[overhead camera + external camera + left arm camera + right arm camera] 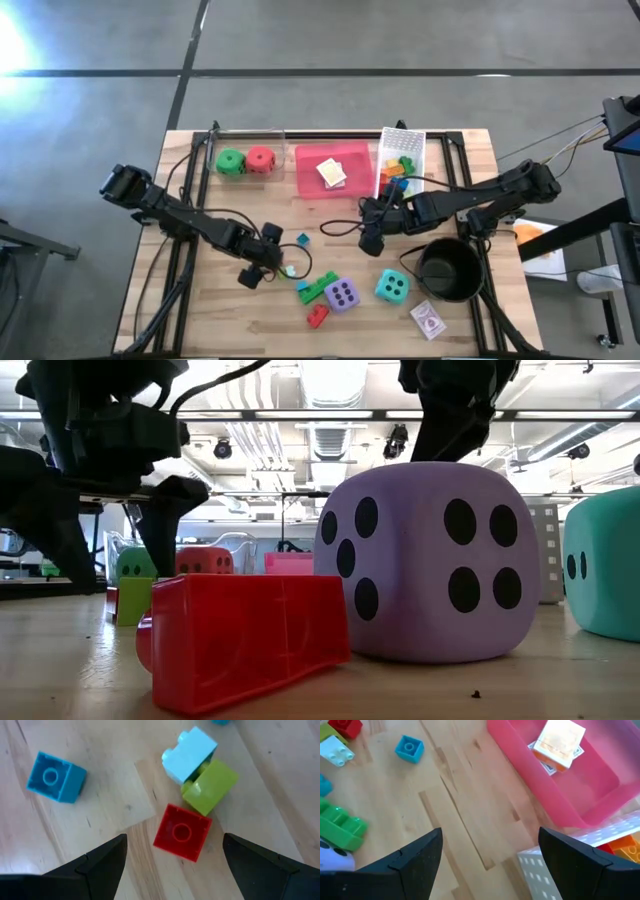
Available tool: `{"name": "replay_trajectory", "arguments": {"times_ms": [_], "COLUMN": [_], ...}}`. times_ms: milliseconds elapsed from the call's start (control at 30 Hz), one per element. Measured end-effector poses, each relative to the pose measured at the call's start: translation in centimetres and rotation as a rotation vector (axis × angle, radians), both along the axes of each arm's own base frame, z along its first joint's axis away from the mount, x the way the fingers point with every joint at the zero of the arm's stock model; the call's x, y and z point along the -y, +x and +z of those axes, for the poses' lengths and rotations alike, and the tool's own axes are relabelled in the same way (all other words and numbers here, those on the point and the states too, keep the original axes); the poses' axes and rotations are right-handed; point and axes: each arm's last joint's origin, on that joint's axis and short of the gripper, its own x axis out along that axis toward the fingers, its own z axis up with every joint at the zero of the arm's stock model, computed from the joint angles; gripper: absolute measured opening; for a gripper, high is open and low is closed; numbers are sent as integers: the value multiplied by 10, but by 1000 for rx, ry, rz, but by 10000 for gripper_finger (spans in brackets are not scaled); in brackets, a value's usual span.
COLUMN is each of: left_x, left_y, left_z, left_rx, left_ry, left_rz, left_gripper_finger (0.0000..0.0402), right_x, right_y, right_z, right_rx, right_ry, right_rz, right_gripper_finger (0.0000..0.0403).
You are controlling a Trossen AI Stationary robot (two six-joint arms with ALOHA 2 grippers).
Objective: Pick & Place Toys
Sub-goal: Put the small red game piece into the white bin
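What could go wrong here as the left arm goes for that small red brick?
1. The red brick lies close against the lime brick and the light blue brick; the open left gripper may nudge or catch those too as its fingers close.
2. The purple die and the green brick sit near; a swing of the arm might knock them.
3. The right gripper hovers open nearby, so the arms might crowd each other.
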Motion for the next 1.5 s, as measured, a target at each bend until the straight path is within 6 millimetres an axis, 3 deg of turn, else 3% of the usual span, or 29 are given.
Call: {"name": "replay_trajectory", "arguments": {"times_ms": [467,900,1067,1300,1500], "left_x": [2,6,6,6,5], "left_y": [3,9,8,8,8], "left_z": [-2,-24,-24,-24,-20], "left_rx": [52,-22,-21,-26,-28], "left_ry": [-27,-24,-29,-34,-45], "left_rz": [-49,-89,-91,-82,10], "left_gripper_finger": [329,325,276,138,132], "right_x": [-2,-3,-3,-3,-4], "right_y": [9,12,13,14,20], "right_z": [-5,-3,-2,-3,2], "right_rx": [107,143,148,150,220], "right_ry": [-1,2,3,4,-24], "right_rz": [41,51,51,50,94], "right_gripper_finger": [322,322,322,322,322]}}
